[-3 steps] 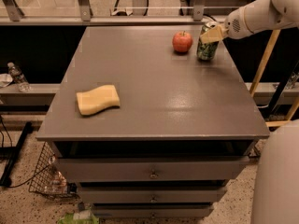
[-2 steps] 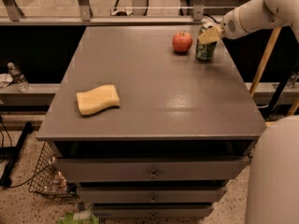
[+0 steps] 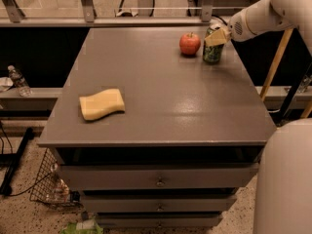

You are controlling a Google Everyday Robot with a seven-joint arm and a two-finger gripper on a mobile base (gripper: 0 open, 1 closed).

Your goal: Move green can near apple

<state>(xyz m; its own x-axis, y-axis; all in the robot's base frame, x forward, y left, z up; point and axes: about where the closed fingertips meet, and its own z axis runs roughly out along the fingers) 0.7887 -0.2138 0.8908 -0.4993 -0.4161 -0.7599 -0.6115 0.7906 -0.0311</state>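
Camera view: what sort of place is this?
Probably a lab or workshop, not a home: a grey drawer cabinet serves as table, a wire basket sits on the floor, a metal railing stands behind. The gripper is at the green can, beside the apple.

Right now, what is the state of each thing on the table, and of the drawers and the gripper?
apple: resting stem up
green can: upright, just right of the apple
sponge: lying flat, front left
drawers: closed
gripper: at the green can's top
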